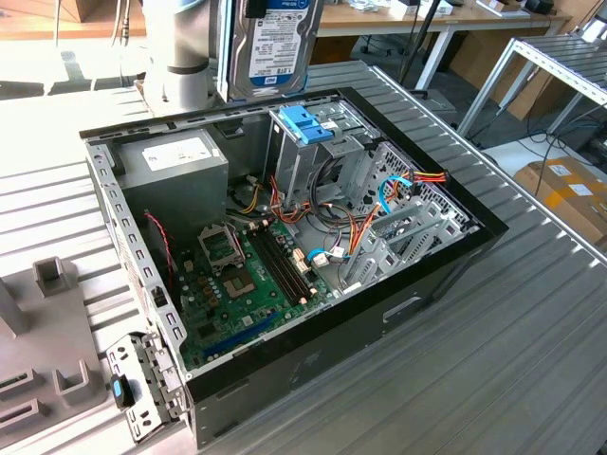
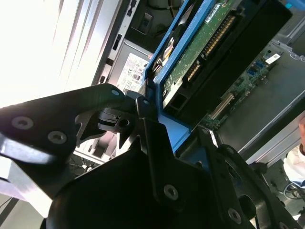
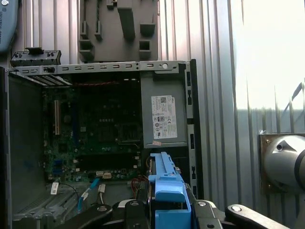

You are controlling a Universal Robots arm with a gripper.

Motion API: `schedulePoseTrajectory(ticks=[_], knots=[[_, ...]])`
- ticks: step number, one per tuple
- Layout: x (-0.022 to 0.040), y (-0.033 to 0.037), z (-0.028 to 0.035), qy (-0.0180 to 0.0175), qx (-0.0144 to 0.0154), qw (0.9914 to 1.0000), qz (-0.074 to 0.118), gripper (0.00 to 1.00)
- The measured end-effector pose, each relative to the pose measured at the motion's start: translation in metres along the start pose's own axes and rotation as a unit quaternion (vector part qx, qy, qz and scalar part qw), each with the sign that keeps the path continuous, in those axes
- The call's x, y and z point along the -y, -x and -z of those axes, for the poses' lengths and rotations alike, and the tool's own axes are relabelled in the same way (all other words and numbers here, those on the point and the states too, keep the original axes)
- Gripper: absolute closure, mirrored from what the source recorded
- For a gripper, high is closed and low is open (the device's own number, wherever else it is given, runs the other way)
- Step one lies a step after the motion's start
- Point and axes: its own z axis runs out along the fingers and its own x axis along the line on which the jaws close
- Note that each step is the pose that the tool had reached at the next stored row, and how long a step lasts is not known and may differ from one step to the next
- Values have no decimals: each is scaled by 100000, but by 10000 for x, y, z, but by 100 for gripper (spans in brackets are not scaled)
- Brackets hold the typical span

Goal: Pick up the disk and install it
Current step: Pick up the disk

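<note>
The gripper (image 2: 145, 107) is clamped on the blue rail of the disk (image 1: 275, 43), which hangs upright above the open computer case (image 1: 417, 294), so the pick-up seems done and the installing is not yet done.

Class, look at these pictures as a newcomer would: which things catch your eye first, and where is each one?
An open computer case lies on the ribbed metal table, its green motherboard exposed. Above the case's far edge in the exterior view hangs the disk, label facing out. In the second wrist view the gripper is clamped on the disk's light-blue carrier rail.
</note>
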Motion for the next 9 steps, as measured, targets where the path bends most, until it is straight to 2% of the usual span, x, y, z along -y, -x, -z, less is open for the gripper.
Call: schedulePoseTrajectory(ticks=[9], knots=[[94,4,5,3,4,100000,-2,63]])
